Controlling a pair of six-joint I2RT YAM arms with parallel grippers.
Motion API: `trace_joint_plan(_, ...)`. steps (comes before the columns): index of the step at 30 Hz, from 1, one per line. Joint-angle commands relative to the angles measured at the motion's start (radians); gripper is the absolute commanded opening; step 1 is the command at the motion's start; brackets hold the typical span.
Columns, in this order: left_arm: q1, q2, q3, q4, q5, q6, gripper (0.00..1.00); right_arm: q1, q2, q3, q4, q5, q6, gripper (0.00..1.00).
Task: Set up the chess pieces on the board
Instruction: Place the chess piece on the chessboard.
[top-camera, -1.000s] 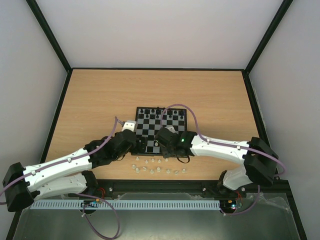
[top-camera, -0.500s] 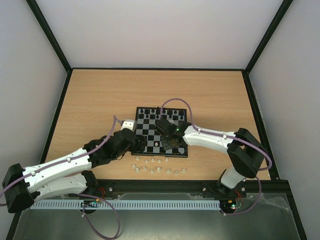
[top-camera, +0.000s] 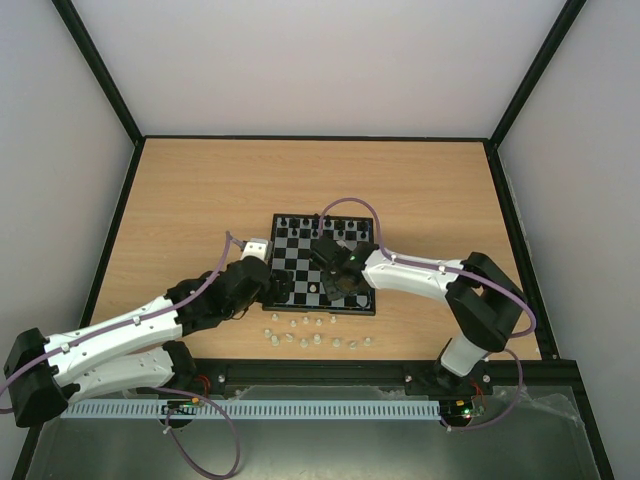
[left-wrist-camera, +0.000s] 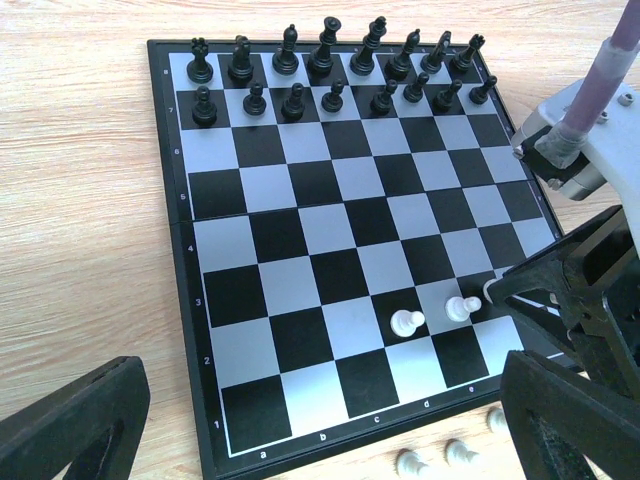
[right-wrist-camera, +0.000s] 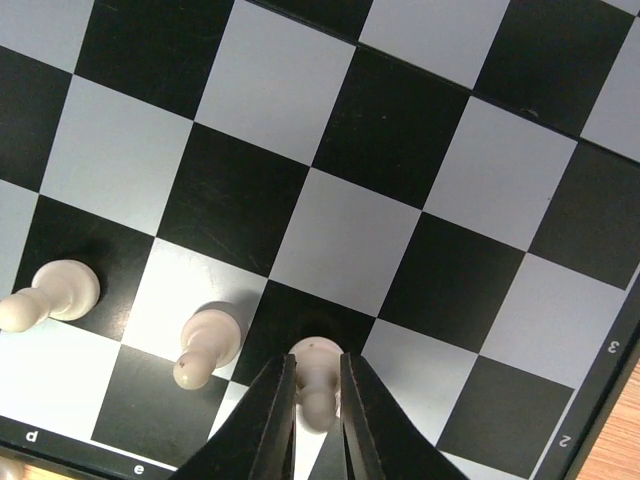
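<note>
Clamped in the right end effector (right-wrist-camera: 317, 368): one white pawn (right-wrist-camera: 317, 400), upright at a black square near the board's (left-wrist-camera: 180, 250) near edge. Just beside it, two more white pawns (right-wrist-camera: 205, 345), standing on neighbouring squares. Spread wide and holding nothing: left end effector (left-wrist-camera: 320, 400), over the board's near rim. Along the far two rows, black chessmen (left-wrist-camera: 330, 70). Scattered on the counter (top-camera: 200, 200) just off the near rim, loose chess pieces (top-camera: 315, 337).
</note>
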Motion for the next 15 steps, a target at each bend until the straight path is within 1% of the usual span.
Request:
trace_joint_plan(1,0.006,-0.022,-0.014,-0.011,-0.002,0.008,0.99,-0.008,0.015,0.017,-0.017,-0.005,-0.014,0.15)
trace_joint_plan(9,0.007,-0.023,-0.015,-0.009,-0.002,0.007,0.99,-0.012,0.011,0.015,-0.012,-0.006,-0.014,0.15)
trace_joint_plan(12,0.007,-0.023,-0.015,-0.01,-0.002,0.006,0.99,-0.012,-0.039,0.002,-0.017,-0.016,-0.003,0.16)
trace_joint_plan(15,0.007,-0.025,-0.015,-0.013,-0.002,0.007,0.99,-0.01,-0.128,-0.023,-0.026,-0.032,0.008,0.24)
